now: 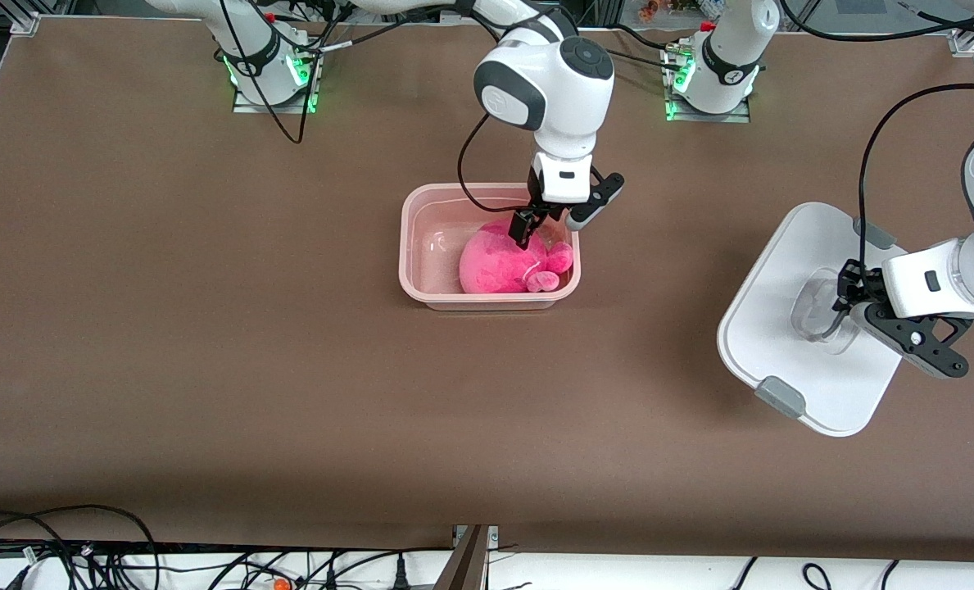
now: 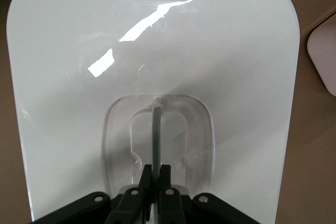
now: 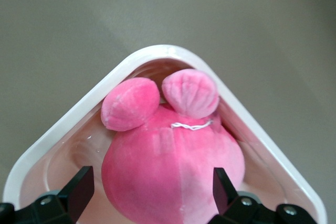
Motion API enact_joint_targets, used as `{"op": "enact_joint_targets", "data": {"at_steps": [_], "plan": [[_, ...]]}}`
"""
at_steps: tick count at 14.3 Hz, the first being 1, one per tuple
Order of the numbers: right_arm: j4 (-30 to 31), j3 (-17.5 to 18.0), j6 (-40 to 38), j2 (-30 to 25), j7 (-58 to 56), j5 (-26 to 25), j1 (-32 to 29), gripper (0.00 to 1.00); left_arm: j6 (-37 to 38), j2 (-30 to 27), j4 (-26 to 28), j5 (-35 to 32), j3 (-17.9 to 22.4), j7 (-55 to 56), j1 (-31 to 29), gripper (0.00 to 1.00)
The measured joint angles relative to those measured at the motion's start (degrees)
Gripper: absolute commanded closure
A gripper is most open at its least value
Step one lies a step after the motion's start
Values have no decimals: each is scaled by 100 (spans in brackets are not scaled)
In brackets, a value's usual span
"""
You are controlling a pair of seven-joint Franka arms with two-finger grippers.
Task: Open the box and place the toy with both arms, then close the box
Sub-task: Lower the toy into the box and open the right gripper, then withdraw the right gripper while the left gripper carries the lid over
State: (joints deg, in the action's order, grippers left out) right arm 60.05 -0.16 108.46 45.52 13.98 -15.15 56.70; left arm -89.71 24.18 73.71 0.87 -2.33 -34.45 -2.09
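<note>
The box [image 1: 409, 246] is a translucent pink tub standing open mid-table. Inside it lies the hot-pink toy [image 1: 499, 262], ears toward the left arm's end. My right gripper [image 1: 548, 223] hangs open just over the toy, its fingers [image 3: 79, 187] apart on either side of the plush [image 3: 173, 161] and clear of it, with the box rim [image 3: 73, 119] around. The white lid [image 1: 781, 328] is at the left arm's end of the table. My left gripper [image 1: 847, 299] is shut on the thin handle [image 2: 156, 129] in the lid's clear recess [image 2: 157, 51].
Grey clips [image 1: 779, 397] sit on the lid's short ends. Both arm bases [image 1: 269, 65] stand along the table edge farthest from the front camera. Loose cables [image 1: 61, 549] lie past the nearest edge. Bare brown tabletop [image 1: 208, 328] stretches toward the right arm's end.
</note>
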Motion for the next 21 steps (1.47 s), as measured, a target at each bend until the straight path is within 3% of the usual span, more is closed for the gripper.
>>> {"op": "enact_joint_targets", "data": {"at_steps": [5, 8, 11, 13, 17, 19, 21], "plan": [[-7, -112, -134, -301, 158, 76, -243, 0, 0, 0, 0, 9, -1, 0, -1, 100], [-20, -167, -271, -614, 185, 457, -736, 0, 0, 0, 0, 17, -40, -30, 4, 100], [140, -602, -684, -1249, 359, 1051, -842, 0, 0, 0, 0, 20, -323, -99, 35, 100], [550, -1062, -819, -1834, 375, 1510, -916, 0, 0, 5, 5, 20, -490, -99, 226, 100], [1774, -1763, -1128, -3208, 374, 1696, -1028, 0, -58, 103, 22, 19, -560, -273, 867, 100], [2451, -2024, -1266, -3886, 374, 1701, -1064, 0, -291, 207, 30, 19, -580, -321, 1327, 100], [3164, -2063, -1284, -4507, 303, 1689, -1462, 0, -516, 355, 40, 18, -590, -321, 1842, 100]]}}
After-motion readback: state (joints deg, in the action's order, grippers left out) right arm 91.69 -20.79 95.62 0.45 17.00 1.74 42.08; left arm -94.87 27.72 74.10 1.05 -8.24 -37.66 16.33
